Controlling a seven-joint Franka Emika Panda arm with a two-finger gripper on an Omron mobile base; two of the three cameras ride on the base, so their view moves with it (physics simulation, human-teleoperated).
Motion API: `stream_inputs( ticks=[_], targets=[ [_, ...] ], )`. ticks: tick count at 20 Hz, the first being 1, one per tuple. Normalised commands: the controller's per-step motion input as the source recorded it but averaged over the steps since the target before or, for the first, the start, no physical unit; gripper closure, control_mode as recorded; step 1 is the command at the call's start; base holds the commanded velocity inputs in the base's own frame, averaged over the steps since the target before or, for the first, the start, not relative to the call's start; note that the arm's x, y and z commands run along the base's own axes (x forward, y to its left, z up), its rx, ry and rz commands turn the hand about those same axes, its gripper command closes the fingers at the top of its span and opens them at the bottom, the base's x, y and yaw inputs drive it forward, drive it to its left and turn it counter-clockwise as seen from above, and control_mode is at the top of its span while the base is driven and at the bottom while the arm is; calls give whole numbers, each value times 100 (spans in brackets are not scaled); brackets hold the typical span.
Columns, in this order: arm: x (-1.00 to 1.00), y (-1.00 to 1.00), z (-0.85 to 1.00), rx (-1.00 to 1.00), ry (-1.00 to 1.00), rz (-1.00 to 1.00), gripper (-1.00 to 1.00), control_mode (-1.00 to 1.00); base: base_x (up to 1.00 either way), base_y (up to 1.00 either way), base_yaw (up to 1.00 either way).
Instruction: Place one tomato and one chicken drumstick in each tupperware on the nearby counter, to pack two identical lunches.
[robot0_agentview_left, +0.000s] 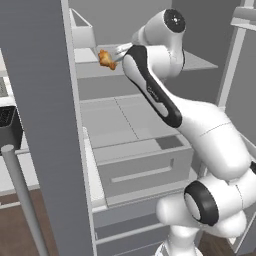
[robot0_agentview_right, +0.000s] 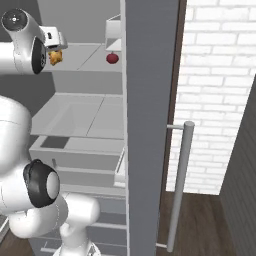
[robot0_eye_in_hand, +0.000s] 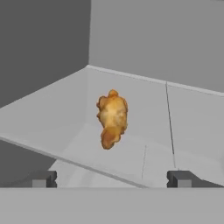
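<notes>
While you've got the arm stretched up into the open fridge, the claw (robot0_eye_in_hand: 112, 178) sits wide apart with nothing between its fingertips, you can see both dark tips spread to the far sides at the bottom of the hand view. Right ahead of it is the chicken drumstick (robot0_eye_in_hand: 112, 118), golden-orange, lying on the pale grey fridge shelf (robot0_eye_in_hand: 52, 118) near the back corner where the side wall and rear wall meet. It's apart from the claw, not touching either tip, and roughly centred between them.

From the left base view you get the same drumstick (robot0_agentview_left: 106, 58) peeking out just beside the wrist, on the upper shelf. The right base view shows it too (robot0_agentview_right: 55, 57), tucked just under the hand, and further along that same shelf level there's a dark red tomato (robot0_agentview_right: 112, 58) sitting close to the edge of the fridge door (robot0_agentview_right: 150, 125), well apart from the drumstick.

Below that shelf you've got a wide grey drawer (robot0_agentview_left: 145, 167) pulled partway out. The door's long grey handle (robot0_agentview_right: 179, 185) stands upright on the right side, with a white brick wall (robot0_agentview_right: 215, 90) behind it.
</notes>
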Motion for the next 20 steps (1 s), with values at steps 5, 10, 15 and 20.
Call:
stream_inputs(
  ticks=[5, 10, 15, 20],
  targets=[
    [75, 33, -18, 0, 5, -1, -100, -100, 0, 0, 0],
    [62, 22, -6, 0, 2, 0, -100, -100, 0, 0, 0],
    [45, 1, -25, 0, 5, -2, -100, -100, 0, 0, 0],
    [42, 0, -26, 0, 6, -2, -100, -100, 0, 0, 0]
  ],
)
